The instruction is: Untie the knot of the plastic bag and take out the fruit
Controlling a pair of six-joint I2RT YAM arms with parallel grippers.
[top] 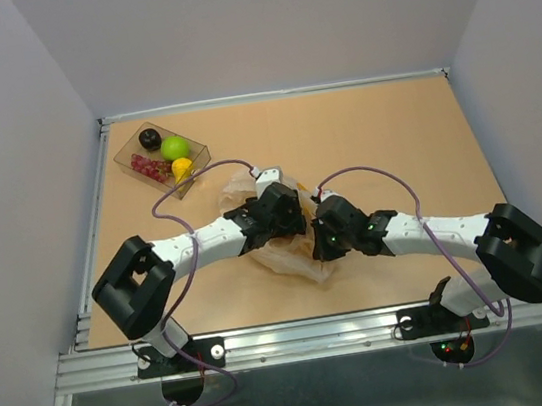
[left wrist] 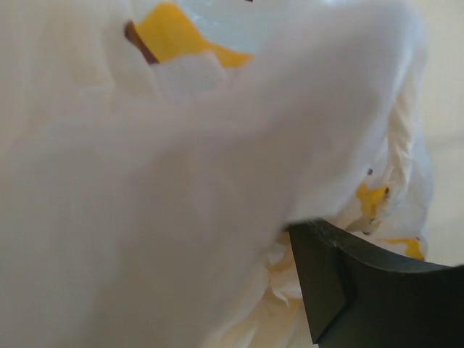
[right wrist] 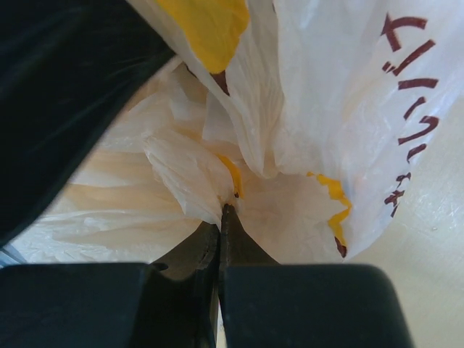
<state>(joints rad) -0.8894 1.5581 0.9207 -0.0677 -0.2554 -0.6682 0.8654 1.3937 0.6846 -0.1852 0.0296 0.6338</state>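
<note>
The plastic bag (top: 294,258), cream-white with yellow print, lies crumpled mid-table between both arms. My right gripper (right wrist: 229,210) is shut on a thin fold of the bag (right wrist: 188,170), its two fingers pressed flat together. My left gripper (top: 293,218) is pushed into the bag from the left. In its wrist view only one dark finger (left wrist: 344,286) shows at the far right, and bag plastic (left wrist: 181,181) covers the other. I cannot make out the knot. A bright green round fruit (top: 174,147) and a yellow fruit (top: 182,168) lie in the tray. Any fruit inside the bag is hidden.
A clear rectangular tray (top: 198,155) sits at the back left, also holding a black round piece (top: 149,138) and red berry-like pieces (top: 149,167). Purple cables loop over both arms. The table's near edge is a metal rail (top: 310,337).
</note>
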